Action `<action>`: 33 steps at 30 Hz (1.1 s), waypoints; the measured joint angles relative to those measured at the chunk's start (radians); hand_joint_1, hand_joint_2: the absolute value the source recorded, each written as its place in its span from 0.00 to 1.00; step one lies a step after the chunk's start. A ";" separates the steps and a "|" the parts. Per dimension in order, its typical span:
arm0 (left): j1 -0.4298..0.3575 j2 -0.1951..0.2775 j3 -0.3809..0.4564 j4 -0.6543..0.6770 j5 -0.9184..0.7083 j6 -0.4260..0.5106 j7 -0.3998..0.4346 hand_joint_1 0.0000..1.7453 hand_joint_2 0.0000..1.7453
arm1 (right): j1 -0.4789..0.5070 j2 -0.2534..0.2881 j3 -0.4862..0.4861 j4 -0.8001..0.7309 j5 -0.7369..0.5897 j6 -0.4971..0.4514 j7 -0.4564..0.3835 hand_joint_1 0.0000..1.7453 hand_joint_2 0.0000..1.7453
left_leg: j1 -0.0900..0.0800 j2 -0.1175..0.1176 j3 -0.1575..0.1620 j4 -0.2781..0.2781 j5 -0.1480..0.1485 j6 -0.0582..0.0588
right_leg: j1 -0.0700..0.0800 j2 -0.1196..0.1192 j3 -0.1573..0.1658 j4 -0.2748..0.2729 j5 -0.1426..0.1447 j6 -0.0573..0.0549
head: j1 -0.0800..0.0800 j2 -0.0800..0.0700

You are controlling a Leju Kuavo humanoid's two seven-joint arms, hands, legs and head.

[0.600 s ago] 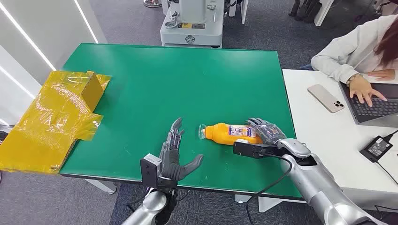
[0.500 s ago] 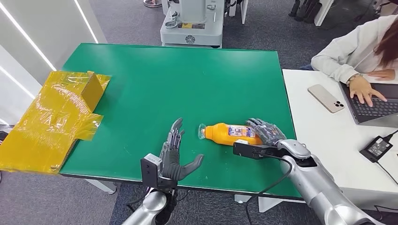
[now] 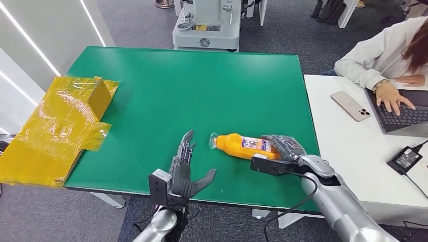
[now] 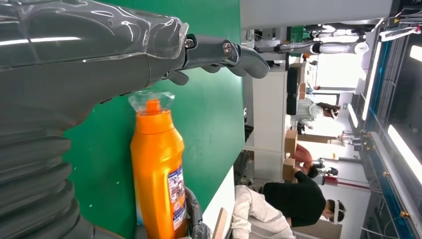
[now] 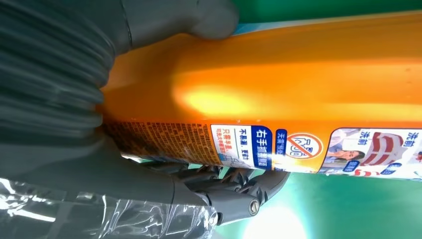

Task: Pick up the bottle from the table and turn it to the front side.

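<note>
My right hand [image 3: 284, 146] grips the bottle [image 3: 245, 145] base near the table's [image 3: 151, 80] front edge; cap points toward my spread, empty left hand [image 3: 185, 169].

Orange bottle [image 3: 246, 145], green table [image 3: 202, 91]

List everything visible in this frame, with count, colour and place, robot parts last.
bottle: 1, orange with clear cap, lying on its side on the near right of the table.
table: 1, green, centre.
box: 1, yellow, taped, over the table's left edge.
desk: 1, white, right of the table.
phone: 1, pale, on the desk.
laptop: 1, dark, on the desk's far right.
adapter: 1, black, on the desk.
person: 1, white top, typing on the laptop.
machine: 1, grey, beyond the table.
left hand: 1, grey, open, beside the bottle's cap.
right hand: 1, grey, grips the bottle's base.
</note>
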 joint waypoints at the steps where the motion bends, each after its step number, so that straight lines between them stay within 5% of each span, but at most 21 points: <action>1: 0.000 0.001 0.000 0.000 0.000 0.003 -0.003 0.00 1.00 | 0.008 0.000 -0.009 -0.005 -0.019 -0.004 -0.015 1.00 1.00 | 0.000 0.000 0.000 0.000 0.000 0.000 | 0.000 0.000 0.000 0.000 0.000 0.000 | 0.000 0.000; 15: -0.020 0.012 0.002 -0.031 -0.037 0.065 -0.011 0.00 1.00 | 0.249 0.094 -0.230 -0.137 -0.381 -0.077 -0.207 1.00 1.00 | 0.000 -0.002 -0.001 -0.001 0.000 0.000 | 0.000 -0.002 0.000 0.000 -0.001 0.000 | 0.000 0.000; 30: -0.020 0.034 0.027 -0.069 -0.033 0.062 0.001 0.00 1.00 | 0.427 0.118 -0.385 -0.333 -0.530 -0.142 -0.235 1.00 1.00 | 0.000 -0.003 -0.002 0.000 -0.001 0.001 | 0.000 -0.004 0.000 0.000 -0.002 0.000 | 0.000 0.000; 33: -0.047 0.040 0.031 -0.049 0.025 -0.083 0.049 0.00 1.00 | 0.495 0.137 -0.435 -0.444 -0.515 -0.155 -0.248 1.00 1.00 | 0.000 -0.002 -0.002 -0.001 -0.001 0.001 | 0.000 -0.003 -0.001 0.000 -0.002 0.000 | 0.000 0.000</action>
